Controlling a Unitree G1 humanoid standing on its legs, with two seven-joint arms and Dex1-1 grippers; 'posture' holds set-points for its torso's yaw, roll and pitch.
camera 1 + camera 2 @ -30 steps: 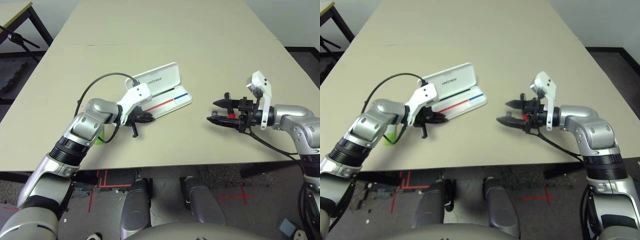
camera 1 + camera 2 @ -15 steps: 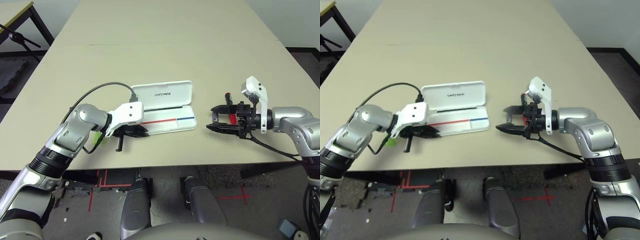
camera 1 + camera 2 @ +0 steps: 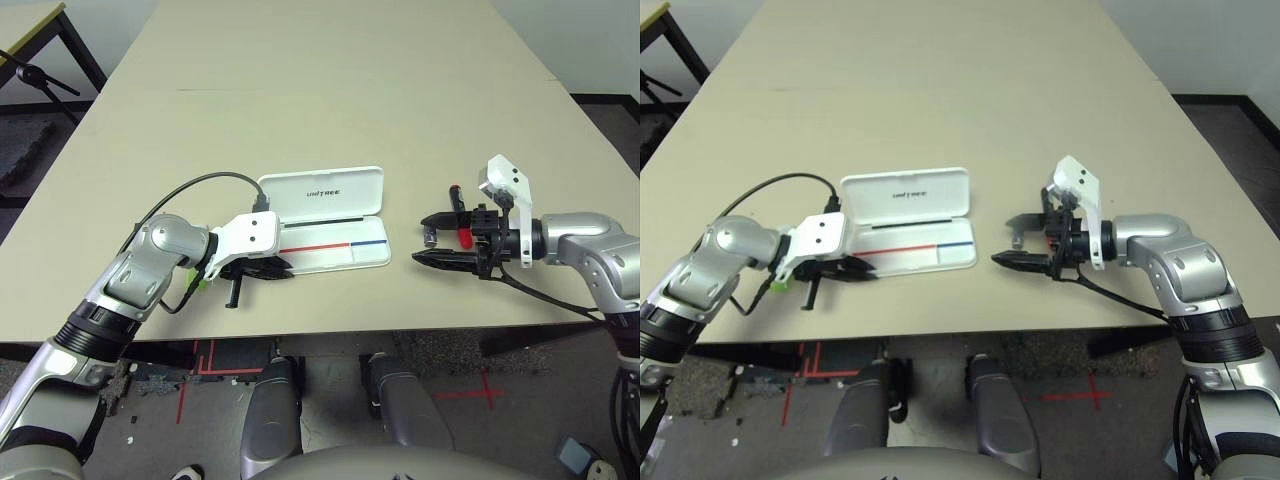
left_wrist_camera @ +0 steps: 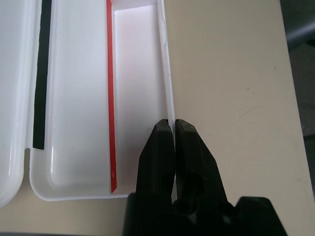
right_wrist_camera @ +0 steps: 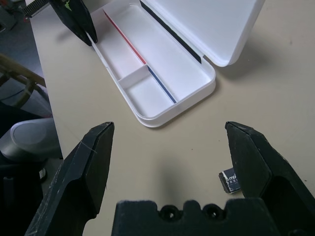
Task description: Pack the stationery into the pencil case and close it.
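One open pencil case (image 3: 330,220), one red marker (image 3: 464,238), one grey block (image 5: 229,180), one green stick (image 3: 781,284).

The white pencil case (image 3: 330,223) lies open and empty, red marker (image 3: 462,225) and grey block (image 5: 230,180) well apart rightward.

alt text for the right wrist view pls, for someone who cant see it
The right gripper is wide open over a beige table, facing an open white pencil case with a red-blue line inside and nothing in its tray. A tiny dark grey block lies beside one finger. At the case's far end, the left gripper pinches the tray's rim.
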